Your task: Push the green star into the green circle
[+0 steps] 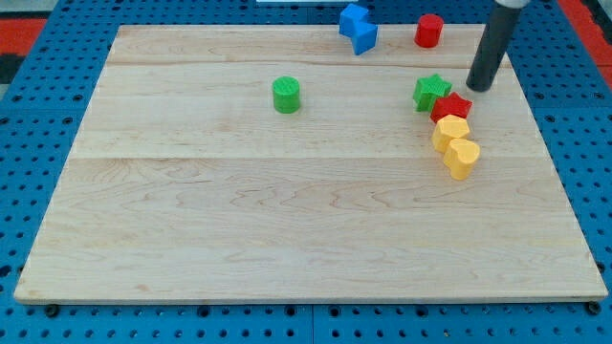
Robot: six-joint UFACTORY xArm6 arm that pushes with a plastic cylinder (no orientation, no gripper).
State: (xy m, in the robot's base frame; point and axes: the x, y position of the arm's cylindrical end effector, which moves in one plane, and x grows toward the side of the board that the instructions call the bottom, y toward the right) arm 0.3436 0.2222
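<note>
Nearest, a yellow heart (462,158) touches a yellow block (450,128) whose shape is unclear. Toward the board's (287,229) right edge, my tip (477,87) stands beside the green star (431,92); the green circle (286,95) lies well apart. No jaws exist.

green star (431,92), green circle (286,95), red star (451,106), red cylinder (428,31), two yellow blocks (456,143), blue blocks (359,28), pale wooden board (287,220), dark rod (492,48)

A pale wooden board (287,220) (evenly lit) lies on a blue perforated base (38,124), red at the corners.
</note>
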